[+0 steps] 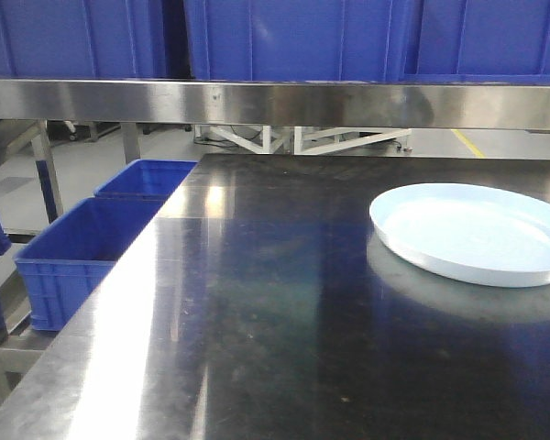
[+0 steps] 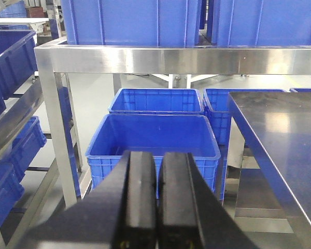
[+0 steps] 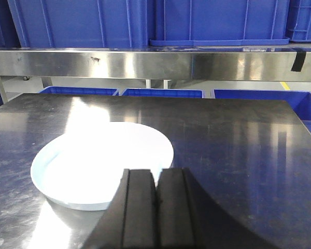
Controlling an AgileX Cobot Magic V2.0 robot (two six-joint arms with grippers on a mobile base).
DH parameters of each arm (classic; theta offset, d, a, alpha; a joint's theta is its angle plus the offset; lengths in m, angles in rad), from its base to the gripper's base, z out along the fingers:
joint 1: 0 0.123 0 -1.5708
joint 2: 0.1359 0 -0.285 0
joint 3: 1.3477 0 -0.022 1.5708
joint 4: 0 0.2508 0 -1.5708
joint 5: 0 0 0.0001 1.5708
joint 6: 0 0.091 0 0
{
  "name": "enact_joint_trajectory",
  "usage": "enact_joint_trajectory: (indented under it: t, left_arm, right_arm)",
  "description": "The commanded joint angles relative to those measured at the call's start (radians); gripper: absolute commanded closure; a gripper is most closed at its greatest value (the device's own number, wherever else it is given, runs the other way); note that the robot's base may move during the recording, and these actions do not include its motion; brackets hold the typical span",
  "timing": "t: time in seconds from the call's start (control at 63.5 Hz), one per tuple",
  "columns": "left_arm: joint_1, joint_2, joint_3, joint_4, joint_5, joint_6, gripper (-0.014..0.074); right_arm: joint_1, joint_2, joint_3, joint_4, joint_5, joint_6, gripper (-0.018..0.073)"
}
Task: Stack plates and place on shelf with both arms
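Plate (image 3: 101,168) lies on the tabletop (image 3: 238,155). My right claw (image 3: 156,207), beside the plate, and left claw (image 2: 158,202), well apart, are pinched together, empty.

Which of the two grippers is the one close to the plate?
The right gripper: the plate lies just ahead of it on the tabletop. The left gripper faces blue crates lower down instead.

Your right gripper (image 3: 156,177), jaws together, faces one plate (image 3: 93,166).
It lies flat on the dark tabletop (image 3: 233,140) before the shelf (image 3: 145,63).
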State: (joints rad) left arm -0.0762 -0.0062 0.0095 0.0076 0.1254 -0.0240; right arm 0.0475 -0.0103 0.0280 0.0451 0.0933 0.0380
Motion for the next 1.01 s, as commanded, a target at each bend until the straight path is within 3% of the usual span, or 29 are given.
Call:
enact_joint_trajectory:
  t: [0.0, 0.992]
  left_arm:
    - [-0.006, -0.019, 0.023, -0.008, -0.086, -0.001, 0.0495]
    - [-0.006, -0.019, 0.023, -0.008, -0.086, -0.001, 0.0495]
  right_arm:
    - [0.001, -0.021, -0.015, -0.011, -0.093, 0.002, 0.0503]
    - [0.0, -0.021, -0.015, -0.011, -0.106, 0.002, 0.0503]
